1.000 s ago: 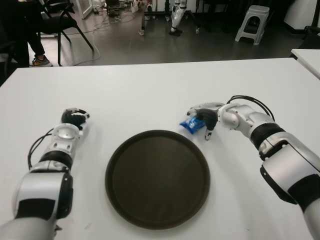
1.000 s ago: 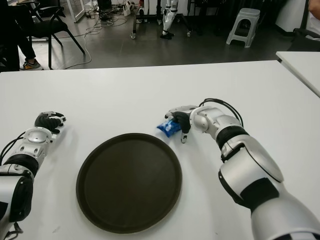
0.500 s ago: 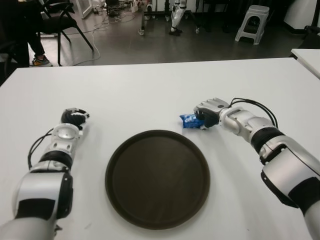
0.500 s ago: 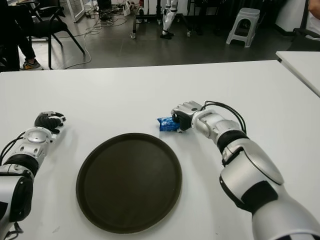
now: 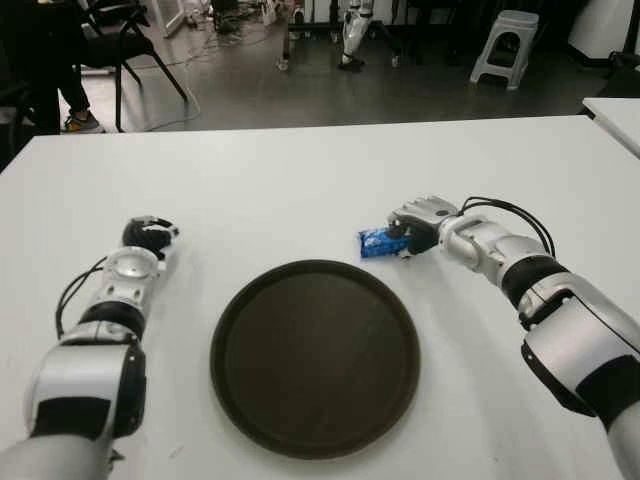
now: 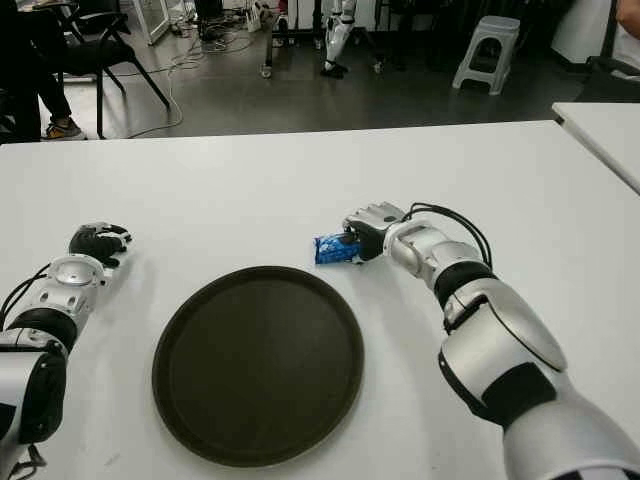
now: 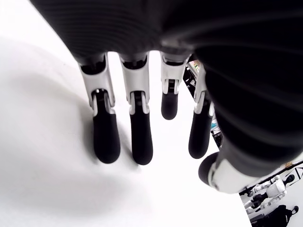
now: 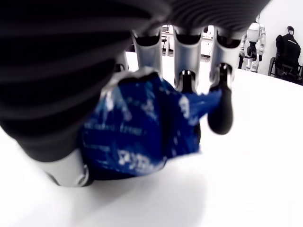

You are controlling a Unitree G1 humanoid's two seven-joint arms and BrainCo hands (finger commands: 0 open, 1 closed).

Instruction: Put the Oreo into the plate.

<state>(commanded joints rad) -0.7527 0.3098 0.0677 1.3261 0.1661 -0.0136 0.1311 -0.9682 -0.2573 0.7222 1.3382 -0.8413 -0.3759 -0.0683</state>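
The Oreo (image 5: 376, 241) is a small blue packet just beyond the far right rim of the round dark plate (image 5: 314, 355). My right hand (image 5: 412, 232) has its fingers curled around the packet's right end. In the right wrist view the blue packet (image 8: 142, 130) fills the palm with fingers (image 8: 220, 101) wrapped over it. My left hand (image 5: 150, 236) shows on the white table far left of the plate, and its wrist view shows its fingers (image 7: 135, 135) extended with nothing in them.
The white table (image 5: 300, 180) spreads around the plate. A second white table corner (image 5: 615, 112) shows at the far right. Beyond the far edge are chairs (image 5: 120, 40), a stool (image 5: 505, 45) and cables on a grey floor.
My right hand turned and closed over the Oreo, which shifted slightly away from the plate rim. The left hand has not moved.
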